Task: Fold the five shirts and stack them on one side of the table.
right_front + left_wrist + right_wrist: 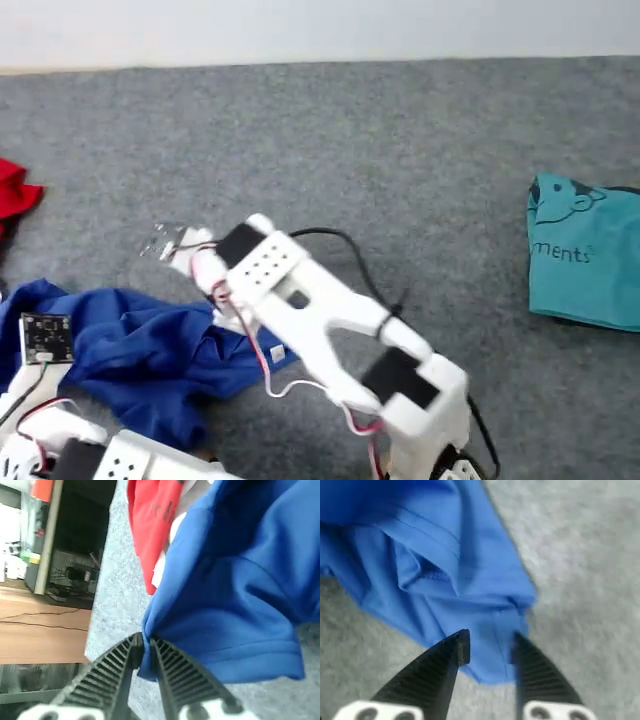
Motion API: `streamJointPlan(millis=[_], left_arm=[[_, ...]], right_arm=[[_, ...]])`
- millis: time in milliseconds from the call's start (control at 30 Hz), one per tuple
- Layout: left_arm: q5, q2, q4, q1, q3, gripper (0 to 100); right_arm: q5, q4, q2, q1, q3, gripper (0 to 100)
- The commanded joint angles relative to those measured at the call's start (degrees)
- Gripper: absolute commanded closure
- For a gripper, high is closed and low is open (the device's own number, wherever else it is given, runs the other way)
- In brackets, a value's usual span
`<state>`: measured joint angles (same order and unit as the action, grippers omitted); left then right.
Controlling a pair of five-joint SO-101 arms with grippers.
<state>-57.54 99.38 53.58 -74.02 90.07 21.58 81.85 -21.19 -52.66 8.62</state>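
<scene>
your left jaws are closed tight on a bunched edge of the blue shirt (225,605), with a fold of cloth pinched in between. that grip looks meant as an anchor: with one edge held fast, the rest of the cloth can be drawn out flat instead of sliding along with the other arm. beyond those jaws the shirt spreads away in loose folds, and its stitched hem hangs close to the grey counter (115,595).

your right jaws are parted about halfway and hold nothing. a corner of the same shirt shows in the gap between them, with hem and seam running away from the tips. i cannot tell whether the tips touch the cloth. standing open over a corner reads as lining up a second pinch, so the shirt can be stretched between two points before folding.

farther out from the left jaws, past the blue cloth, the red shirt (155,520) lies crumpled near the blue one, not yet folded. well apart from both jaws, on the right arm's side of the counter, the teal shirt (585,250) lies flat as a neat rectangle. that looks like the start of the stack. a dark edge shows under it, but i cannot tell what it is. by that reckoning you are early in the task, with the blue shirt in hand and rumpled.
</scene>
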Motion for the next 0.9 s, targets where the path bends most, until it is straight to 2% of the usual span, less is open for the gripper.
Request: streamJointPlan(millis=[0, 267, 667, 867], left_arm=[[-0.5, 4.7, 0.2, -0.3, 0.9, 100], [-0.5, 4.6, 0.2, -0.3, 1.3, 100], [-0.5, 4.6, 0.2, -0.3, 1.5, 100], [-0.5, 4.6, 0.2, -0.3, 1.5, 100]], right_arm=[[-0.5, 0.6, -4.0, -2.3, 7.5, 77.5], [-0.5, 0.7, -10.9, -6.5, 15.2, 77.5], [-1.0, 2.0, -11.3, -12.5, 15.6, 77.5], [-1.0, 2.5, -11.3, -13.1, 18.2, 77.5]])
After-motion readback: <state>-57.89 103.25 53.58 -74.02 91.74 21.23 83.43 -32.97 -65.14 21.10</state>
